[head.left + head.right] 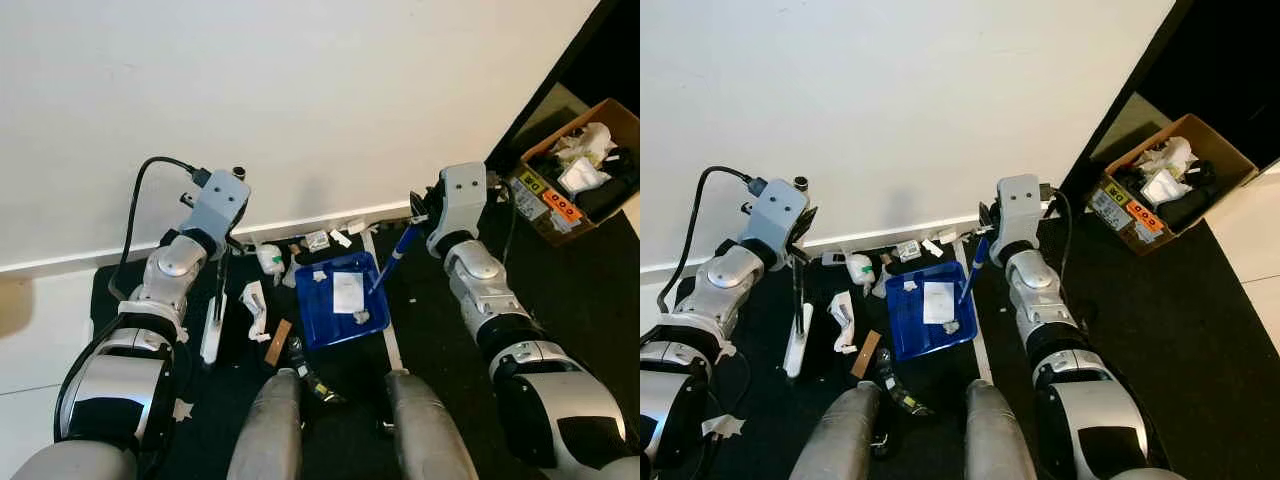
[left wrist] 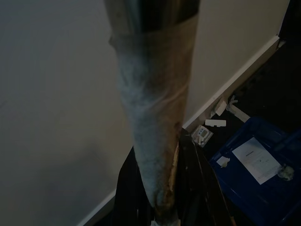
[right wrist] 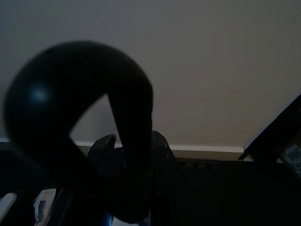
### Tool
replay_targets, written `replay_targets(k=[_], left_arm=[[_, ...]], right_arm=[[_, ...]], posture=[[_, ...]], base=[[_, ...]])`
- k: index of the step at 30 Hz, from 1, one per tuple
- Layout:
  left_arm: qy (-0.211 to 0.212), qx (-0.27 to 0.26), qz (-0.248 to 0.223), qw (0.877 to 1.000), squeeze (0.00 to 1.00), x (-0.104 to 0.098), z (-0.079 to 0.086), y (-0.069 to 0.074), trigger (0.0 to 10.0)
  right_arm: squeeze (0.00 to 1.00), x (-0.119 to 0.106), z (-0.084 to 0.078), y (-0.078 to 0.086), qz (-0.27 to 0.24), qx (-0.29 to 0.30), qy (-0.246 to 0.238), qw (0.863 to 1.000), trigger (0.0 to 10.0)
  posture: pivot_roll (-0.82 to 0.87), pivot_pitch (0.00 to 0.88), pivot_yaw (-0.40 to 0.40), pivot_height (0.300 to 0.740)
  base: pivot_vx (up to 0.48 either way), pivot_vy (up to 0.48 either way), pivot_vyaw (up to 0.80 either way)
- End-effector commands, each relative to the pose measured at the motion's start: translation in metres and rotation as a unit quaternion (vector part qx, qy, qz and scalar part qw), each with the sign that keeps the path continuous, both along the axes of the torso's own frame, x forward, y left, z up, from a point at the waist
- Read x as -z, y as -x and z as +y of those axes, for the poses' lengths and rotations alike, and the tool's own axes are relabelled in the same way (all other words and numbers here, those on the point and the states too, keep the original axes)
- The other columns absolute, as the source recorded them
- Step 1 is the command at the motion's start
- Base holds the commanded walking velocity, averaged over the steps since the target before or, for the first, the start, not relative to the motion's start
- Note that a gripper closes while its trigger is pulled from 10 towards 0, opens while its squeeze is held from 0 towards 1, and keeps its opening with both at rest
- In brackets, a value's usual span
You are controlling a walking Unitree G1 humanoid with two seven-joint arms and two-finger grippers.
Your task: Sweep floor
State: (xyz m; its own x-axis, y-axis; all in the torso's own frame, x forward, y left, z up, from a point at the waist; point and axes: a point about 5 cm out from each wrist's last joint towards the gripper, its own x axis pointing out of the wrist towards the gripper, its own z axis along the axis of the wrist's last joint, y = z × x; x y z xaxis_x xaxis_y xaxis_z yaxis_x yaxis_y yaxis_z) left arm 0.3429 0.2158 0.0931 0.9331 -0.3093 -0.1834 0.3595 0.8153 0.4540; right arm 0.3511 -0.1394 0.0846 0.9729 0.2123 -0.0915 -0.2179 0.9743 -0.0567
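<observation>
Head view: left end effector (image 1: 222,262) pinches the broom (image 1: 212,325) upright at nine o'clock of the blue dustpan (image 1: 340,298), whose handle the right end effector (image 1: 418,222) clamps, steadying it for scraps (image 1: 318,240). Left wrist: broom handle (image 2: 155,141) gripped. Right wrist: handle loop (image 3: 80,108) held.

White wall (image 1: 300,90) with pale baseboard (image 1: 60,264). Black floor mat (image 1: 1160,330) beneath. Open cardboard box (image 1: 1165,185) of clutter in dark corner.

One blue dustpan (image 1: 338,298), one broom (image 1: 213,322), one cardboard box (image 1: 578,172).
</observation>
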Motion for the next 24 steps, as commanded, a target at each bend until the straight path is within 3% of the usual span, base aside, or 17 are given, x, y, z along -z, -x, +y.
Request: replay_targets(k=[1,24], left_arm=[[-0.02,-0.006,0.006,1.0,0.0,0.002,0.011,0.004,10.0],[-0.019,-0.005,0.012,1.0,0.0,0.005,0.012,0.005,10.0]], right_arm=[[0.0,-0.003,-0.003,0.0,-0.009,-0.008,0.03,0.999,10.0],[0.0,0.006,-0.025,-0.001,0.056,-0.005,0.061,0.997,10.0]], posture=[[0.0,0.213,0.0,0.74],[-0.01,0.179,0.003,0.74]], base=[[0.0,0.0,0.0],[0.0,0.0,0.0]])
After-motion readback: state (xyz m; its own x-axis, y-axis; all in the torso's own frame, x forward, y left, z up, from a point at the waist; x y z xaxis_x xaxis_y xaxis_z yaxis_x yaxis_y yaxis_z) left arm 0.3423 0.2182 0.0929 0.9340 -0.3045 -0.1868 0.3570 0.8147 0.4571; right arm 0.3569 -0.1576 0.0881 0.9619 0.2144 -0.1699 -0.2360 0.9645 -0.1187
